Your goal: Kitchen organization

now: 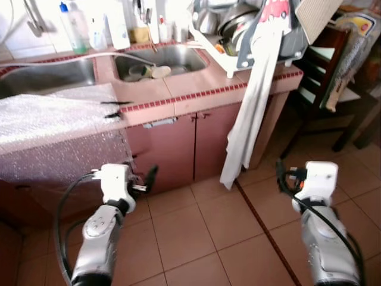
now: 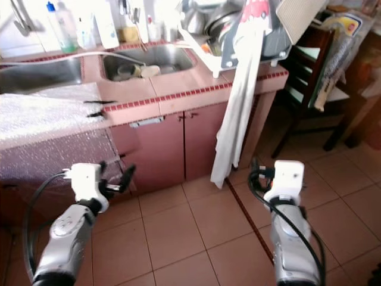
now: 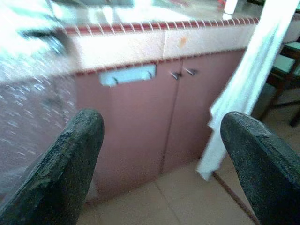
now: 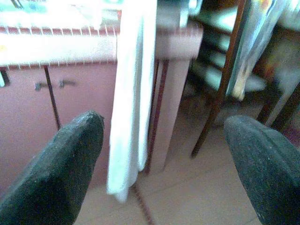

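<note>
A pink tiled counter (image 1: pixel 196 83) holds a steel sink (image 1: pixel 178 55) with a few dishes in it. To the sink's right, a dish rack (image 1: pixel 238 30) is piled with pots and plates. A long white towel (image 1: pixel 250 119) hangs from the rack down over the cabinet doors (image 1: pixel 178 149). Both arms are held low above the floor, short of the cabinet. My left gripper (image 1: pixel 144 168) is open and empty, facing the doors (image 3: pixel 154 117). My right gripper (image 1: pixel 281 176) is open and empty too, facing the towel (image 4: pixel 131 93) and the counter's end.
Bubble wrap (image 1: pixel 53 131) drapes over the counter's left part, with small black utensils (image 1: pixel 116 108) at its edge. Bottles (image 1: pixel 71 24) stand behind a second basin (image 1: pixel 41 77). A dark wooden chair (image 1: pixel 321 71) stands right of the counter. The floor (image 1: pixel 202 238) is tiled.
</note>
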